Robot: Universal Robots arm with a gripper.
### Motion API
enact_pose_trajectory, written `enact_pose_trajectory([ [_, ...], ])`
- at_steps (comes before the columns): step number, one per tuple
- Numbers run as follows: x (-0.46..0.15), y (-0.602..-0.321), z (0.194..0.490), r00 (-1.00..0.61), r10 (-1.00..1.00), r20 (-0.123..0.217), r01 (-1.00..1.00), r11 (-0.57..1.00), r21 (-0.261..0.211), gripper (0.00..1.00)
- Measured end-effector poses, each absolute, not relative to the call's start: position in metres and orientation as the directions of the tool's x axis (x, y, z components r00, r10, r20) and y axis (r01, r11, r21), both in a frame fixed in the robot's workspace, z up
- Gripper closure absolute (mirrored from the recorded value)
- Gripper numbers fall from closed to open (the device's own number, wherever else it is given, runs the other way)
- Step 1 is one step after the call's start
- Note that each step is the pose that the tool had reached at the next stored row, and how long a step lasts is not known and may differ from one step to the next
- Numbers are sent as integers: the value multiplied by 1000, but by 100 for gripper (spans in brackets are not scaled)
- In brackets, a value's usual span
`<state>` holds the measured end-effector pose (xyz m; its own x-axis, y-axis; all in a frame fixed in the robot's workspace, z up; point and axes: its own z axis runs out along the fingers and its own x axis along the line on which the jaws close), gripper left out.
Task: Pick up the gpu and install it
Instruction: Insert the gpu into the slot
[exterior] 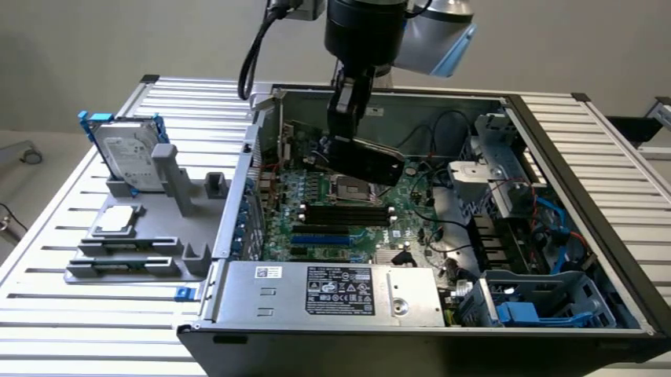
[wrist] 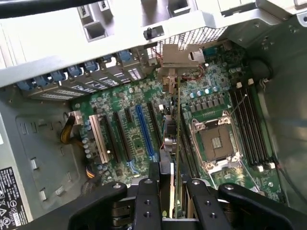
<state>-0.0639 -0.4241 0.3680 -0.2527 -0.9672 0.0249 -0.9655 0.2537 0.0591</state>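
A hard drive (exterior: 131,153) stands in a gray holder (exterior: 157,236) with a processor chip (exterior: 115,221), beside the open case (exterior: 419,349).

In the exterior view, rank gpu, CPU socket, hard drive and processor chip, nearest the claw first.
1. gpu: held in the claw.
2. CPU socket: just beneath, inside the case.
3. hard drive: outside the case, exterior view's left.
4. processor chip: same side, farther forward on the tray.

Metal-bracketed gpu (exterior: 363,161), ribbed metal table (exterior: 84,318)
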Motion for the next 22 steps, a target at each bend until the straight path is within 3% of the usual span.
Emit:
enact_pose_trajectory([
  [11,-64,-424,355,-68,-997,19,-996,69,60,74],
  [22,-64,-448,342,-22,-1000,9,-998,23,63,74],
])
